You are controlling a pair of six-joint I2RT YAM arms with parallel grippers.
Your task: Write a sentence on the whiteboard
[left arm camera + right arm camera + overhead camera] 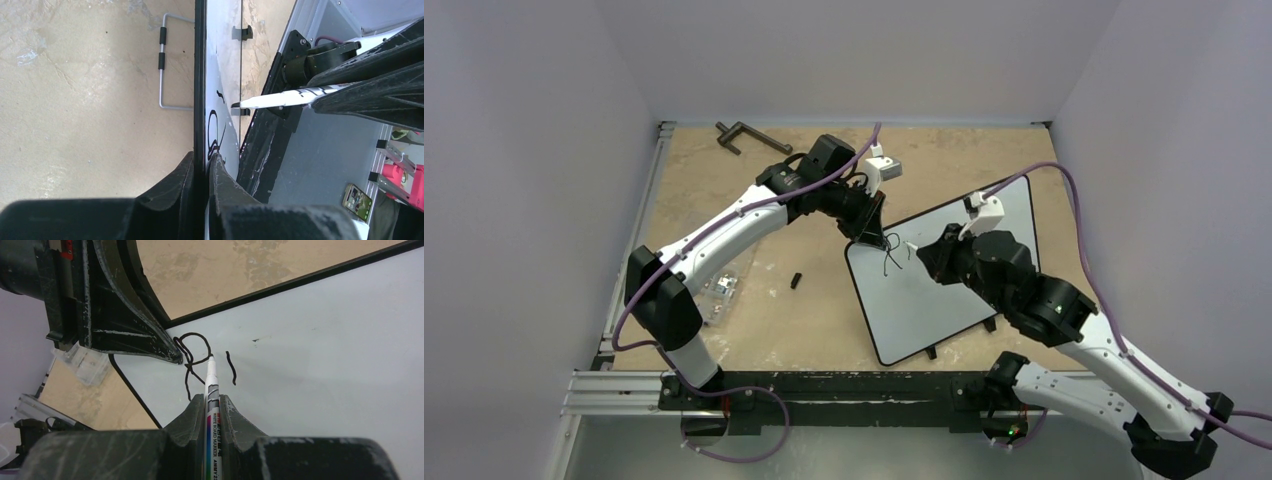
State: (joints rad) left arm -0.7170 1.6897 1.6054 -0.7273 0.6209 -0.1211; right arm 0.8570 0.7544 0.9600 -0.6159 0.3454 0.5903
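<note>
Tan wooden tabletop [716, 185], grey walls around. Large flat white rectangular whiteboard with thin black rim [924, 310] sat right of centre in top view, skewed. Left gripper [202, 159] fingers pinched board's rim near corner. Right gripper [212, 401] fingers clamped slim white marker pen [212, 382], tip at board face; contact unclear. Board judged stiff, light, slick, likely to skid under pen; rim best hold. Right wrist view showed black handwritten marker strokes [196, 361] plainly; top view showed mere scribble. Only left wrist view showed board edge-on.
</note>
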